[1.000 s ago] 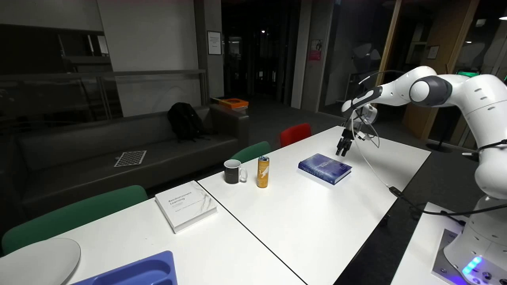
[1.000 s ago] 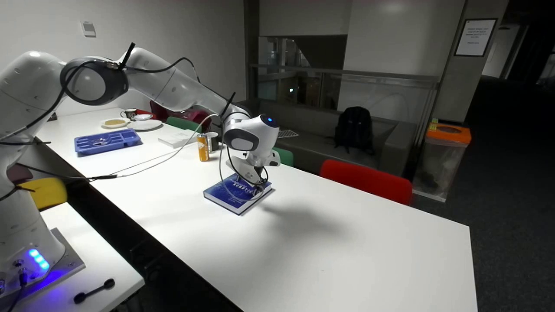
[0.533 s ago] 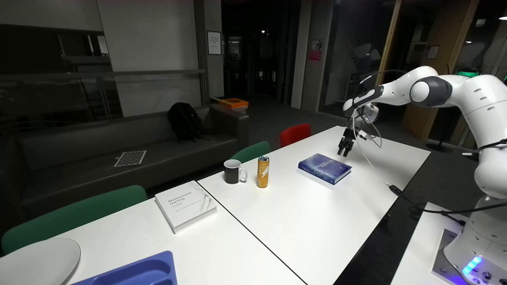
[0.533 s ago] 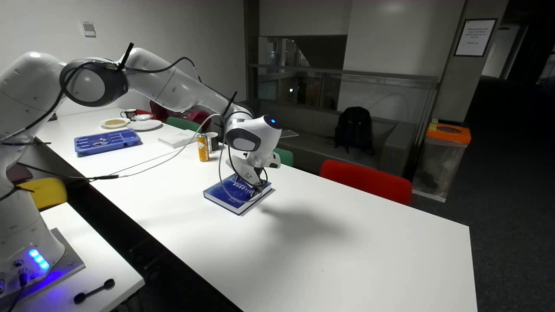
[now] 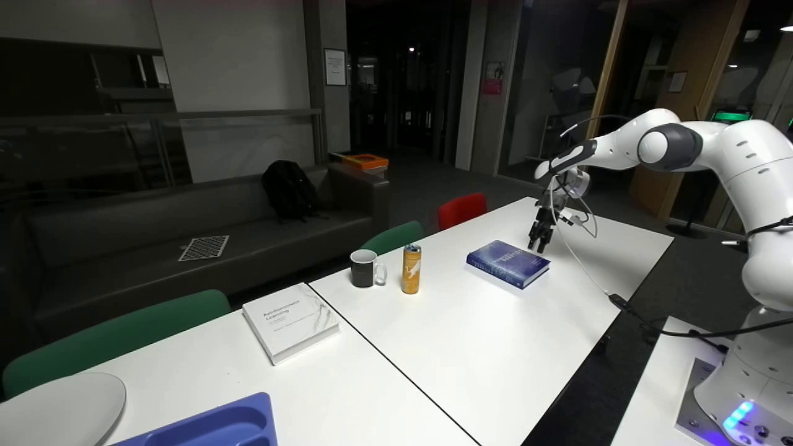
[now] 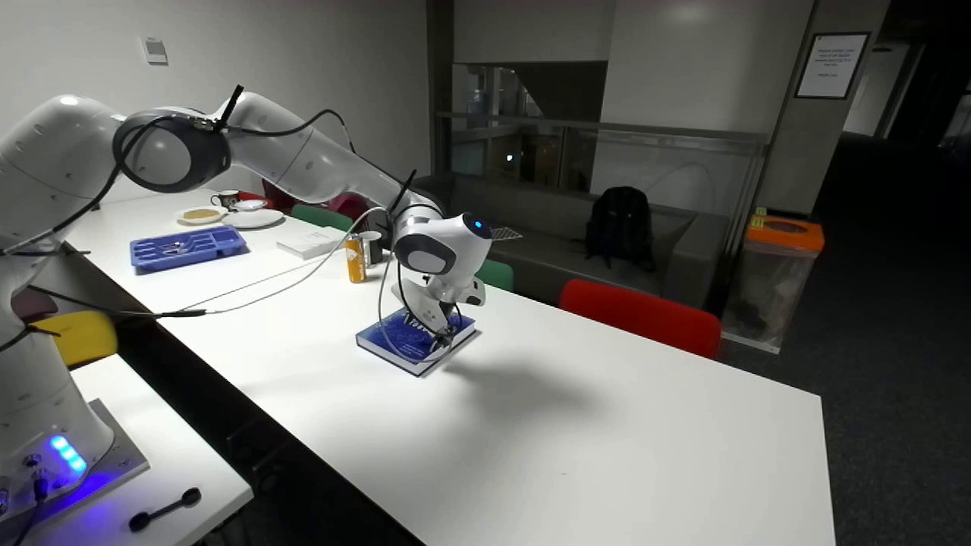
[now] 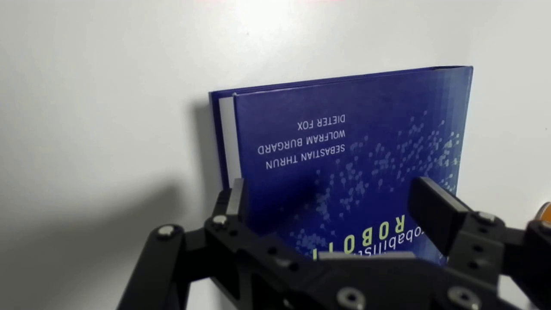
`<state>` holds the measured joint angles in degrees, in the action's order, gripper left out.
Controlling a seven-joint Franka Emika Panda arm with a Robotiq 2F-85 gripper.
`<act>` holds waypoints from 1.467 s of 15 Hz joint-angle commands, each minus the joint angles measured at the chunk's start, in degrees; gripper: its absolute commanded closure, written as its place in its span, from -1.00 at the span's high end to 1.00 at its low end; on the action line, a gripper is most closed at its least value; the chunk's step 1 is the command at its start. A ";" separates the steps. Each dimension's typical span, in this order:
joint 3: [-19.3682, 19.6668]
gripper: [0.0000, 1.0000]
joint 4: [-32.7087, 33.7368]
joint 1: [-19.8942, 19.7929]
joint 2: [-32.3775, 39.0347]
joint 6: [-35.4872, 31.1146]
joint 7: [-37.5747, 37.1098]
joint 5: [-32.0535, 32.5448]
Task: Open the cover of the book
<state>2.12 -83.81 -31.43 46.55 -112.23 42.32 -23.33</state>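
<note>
Lower than half a second ago, my gripper (image 7: pixel 329 186) hangs above the blue book (image 5: pixel 508 263), which lies closed on the table (image 6: pixel 607 455). My fingers (image 7: pixel 437 215) are spread wide, holding nothing. I think this is the reaching step; next, a fingertip should lift the cover (image 7: pixel 344 159) by its loose side. I count one blue book, one white book (image 5: pixel 291 322), one can (image 5: pixel 411 271), two mugs (image 5: pixel 362 271), one tray (image 6: pixel 174 261).

Smooth front cover (image 7: pixel 353 163), matt claw (image 7: pixel 331 185)
The front cover looks faintly glossy, like laminated board, over paper pages (image 7: pixel 230 137); metal screws (image 7: pixel 166 230) stud the claw. The bench (image 6: pixel 607 455) looks smooth and shiny, the drinks can (image 5: pixel 411 269) like glossy metal, the cutlery tray (image 6: pixel 190 256) like plastic.
</note>
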 commanded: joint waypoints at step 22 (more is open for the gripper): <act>-1.54 1.00 -1.81 0.52 0.71 -7.40 4.25 0.26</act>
<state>1.29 -84.34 -30.61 47.81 -117.70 44.77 -23.20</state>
